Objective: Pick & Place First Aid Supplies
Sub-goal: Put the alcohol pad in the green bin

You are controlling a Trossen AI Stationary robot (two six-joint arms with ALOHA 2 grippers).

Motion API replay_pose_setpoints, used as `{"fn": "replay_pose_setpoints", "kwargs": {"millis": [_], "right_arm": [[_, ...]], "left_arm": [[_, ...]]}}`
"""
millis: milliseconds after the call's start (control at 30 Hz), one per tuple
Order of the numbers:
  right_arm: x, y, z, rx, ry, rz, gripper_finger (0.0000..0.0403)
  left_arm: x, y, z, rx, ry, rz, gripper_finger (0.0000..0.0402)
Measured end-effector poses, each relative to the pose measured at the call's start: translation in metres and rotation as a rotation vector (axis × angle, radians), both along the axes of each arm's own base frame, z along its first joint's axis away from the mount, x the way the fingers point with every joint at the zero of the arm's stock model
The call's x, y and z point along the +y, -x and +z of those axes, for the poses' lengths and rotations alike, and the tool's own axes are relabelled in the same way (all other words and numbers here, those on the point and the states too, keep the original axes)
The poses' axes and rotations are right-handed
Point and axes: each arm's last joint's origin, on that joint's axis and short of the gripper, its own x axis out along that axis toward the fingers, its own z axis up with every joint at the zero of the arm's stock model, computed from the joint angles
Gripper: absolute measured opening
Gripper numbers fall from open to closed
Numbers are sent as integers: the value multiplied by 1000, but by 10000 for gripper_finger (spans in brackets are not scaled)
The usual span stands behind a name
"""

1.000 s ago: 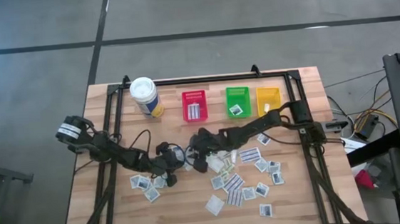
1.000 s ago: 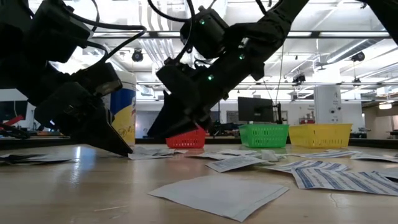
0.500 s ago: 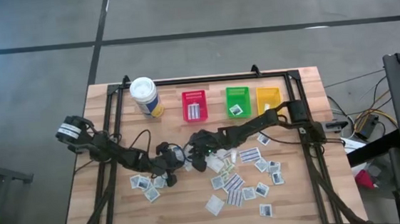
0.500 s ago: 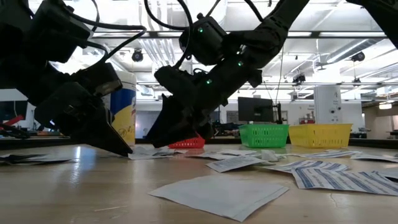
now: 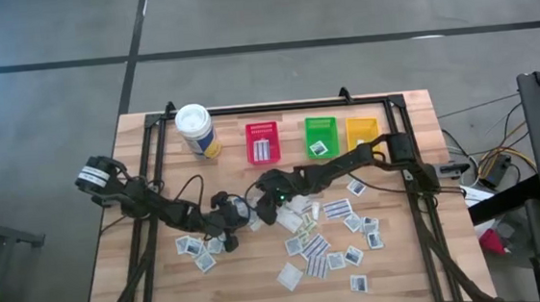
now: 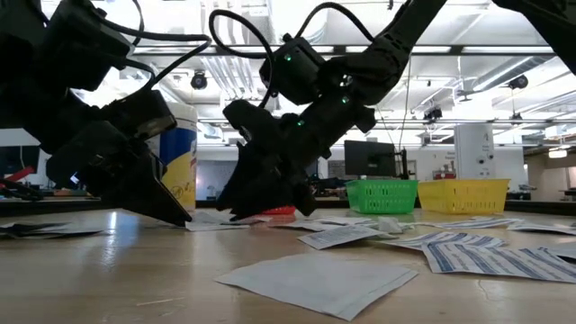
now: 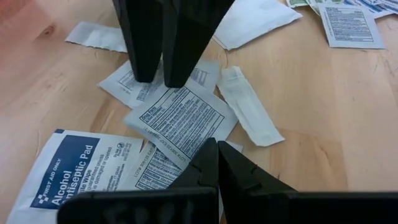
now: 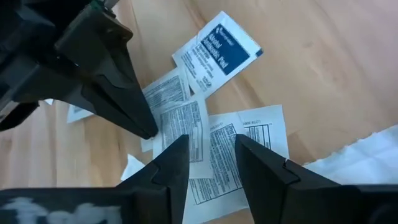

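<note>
Near the middle of the wooden table (image 5: pixel 156 295), a small overlapping cluster of first aid packets (image 7: pixel 181 118) lies right where the two grippers meet. The left gripper (image 5: pixel 239 211) comes in from the left with its fingers pressed together and its tip resting on the edge of this cluster; it holds nothing. Just to its left, a few more packets (image 5: pixel 197 249) lie flat on the wood. The right gripper (image 8: pixel 211 155) reaches in from the right and faces the left one tip to tip. Its fingers stand spread, straddling a printed packet (image 8: pixel 186 127) in the cluster without pinching it; whether the tips touch the paper I cannot tell. Farther right and nearer, many loose packets (image 5: pixel 328 245) are scattered well apart from both grippers. Along the far edge stand a white canister (image 5: pixel 196 130), then a red bin (image 5: pixel 263 143), a green bin (image 5: pixel 321 136) and a yellow bin (image 5: pixel 362 132), each bin with a packet or two inside.
</note>
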Motion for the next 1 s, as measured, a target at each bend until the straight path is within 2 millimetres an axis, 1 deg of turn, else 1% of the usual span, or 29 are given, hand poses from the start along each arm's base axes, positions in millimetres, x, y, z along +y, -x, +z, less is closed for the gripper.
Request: {"fn": "replay_pose_setpoints", "kwargs": {"millis": [200,367,1000], "right_arm": [[1,0,0,12,-66,4,121],[2,0,0,13,-71,6,116],[1,0,0,8,-75,2,55]], "left_arm": [[1,0,0,-3,-25,5,0],[1,0,0,-1,-49,-5,0],[-1,-5,4,-26,-100,-44,0]]}}
